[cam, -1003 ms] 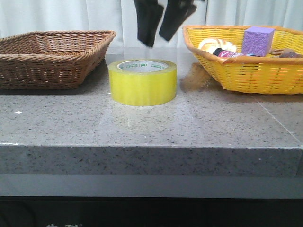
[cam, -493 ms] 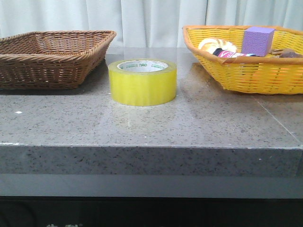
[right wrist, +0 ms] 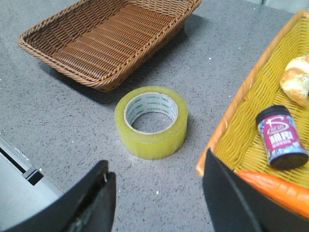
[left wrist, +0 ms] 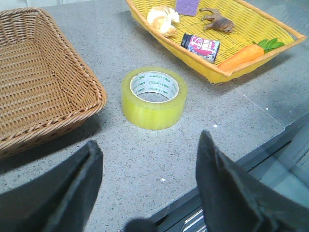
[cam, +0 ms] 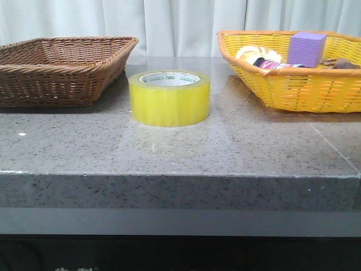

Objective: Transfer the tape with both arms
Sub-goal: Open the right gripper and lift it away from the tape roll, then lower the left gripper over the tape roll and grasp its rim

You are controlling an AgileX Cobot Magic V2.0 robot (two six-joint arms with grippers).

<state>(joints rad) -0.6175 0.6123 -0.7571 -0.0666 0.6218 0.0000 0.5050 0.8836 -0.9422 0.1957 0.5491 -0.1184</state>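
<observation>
The tape (cam: 170,97) is a wide yellow roll with a white core printed in green, lying flat on the grey stone table between two baskets. It also shows in the left wrist view as the tape (left wrist: 154,97) and in the right wrist view as the tape (right wrist: 151,121). My left gripper (left wrist: 150,151) is open, high above the table's front part, with nothing between its fingers. My right gripper (right wrist: 158,168) is open too, raised above the table short of the roll. Neither arm shows in the front view.
A brown wicker basket (cam: 34,84) stands left of the roll. At the right, a yellow basket (cam: 293,90) holds a purple cube (cam: 307,47), a bread roll (left wrist: 163,19), a small jar (right wrist: 281,140), a carrot (left wrist: 240,56) and a toy animal (left wrist: 217,21). The table's front edge (cam: 180,176) is near.
Two seconds ago a black gripper hung above the tape in the front view; it has risen out of that view. The tape has not moved.
</observation>
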